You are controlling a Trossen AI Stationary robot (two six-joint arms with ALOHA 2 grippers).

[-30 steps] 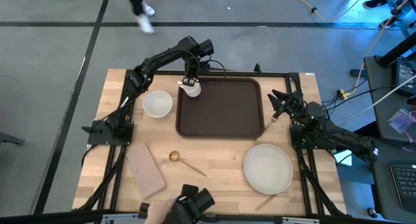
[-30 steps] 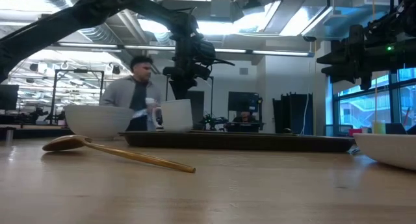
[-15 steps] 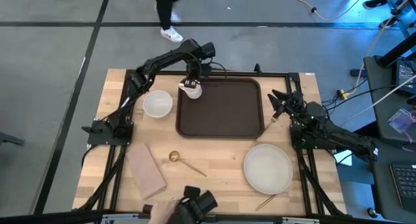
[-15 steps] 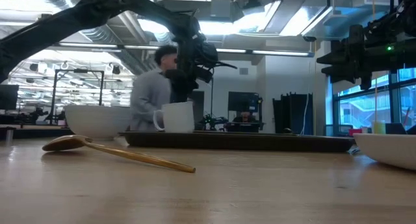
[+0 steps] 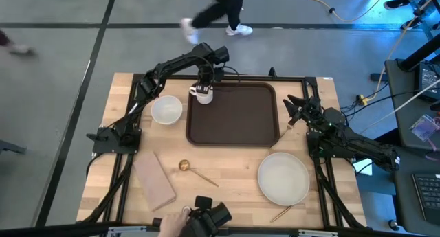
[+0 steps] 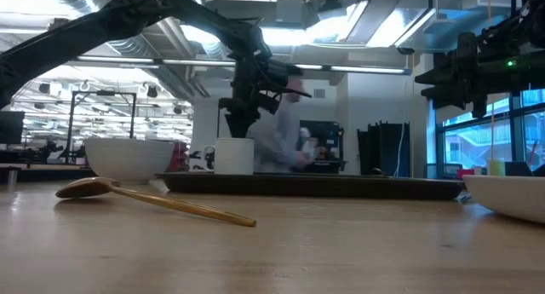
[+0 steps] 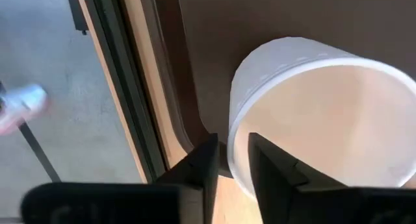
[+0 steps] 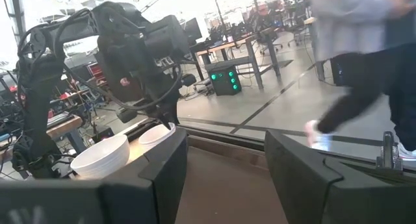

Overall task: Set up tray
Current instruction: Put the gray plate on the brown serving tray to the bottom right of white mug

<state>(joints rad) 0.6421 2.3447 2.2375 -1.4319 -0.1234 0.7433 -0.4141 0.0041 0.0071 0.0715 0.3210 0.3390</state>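
The dark brown tray lies at the table's far middle. A white cup stands upright in its far-left corner, bottom on the tray floor. My left gripper comes down on the cup from above and is opening around its rim. My right gripper hovers open beside the tray's right rim, holding nothing. My left gripper is letting go of the cup's rim wall on the side toward the tray's far-left corner. One finger is inside the cup and one outside, pointing down from above. The cup sits upright on the tray.
A white bowl stands left of the tray. A tan-pink napkin and a gold spoon lie near the front left, a white plate front right. A person walks past beyond the table's far edge.
My left gripper has moved down a little with the cup, which was lifted and tilted a second ago and now stands level on the tray's far-left corner. A person has crossed behind the table from left to right.
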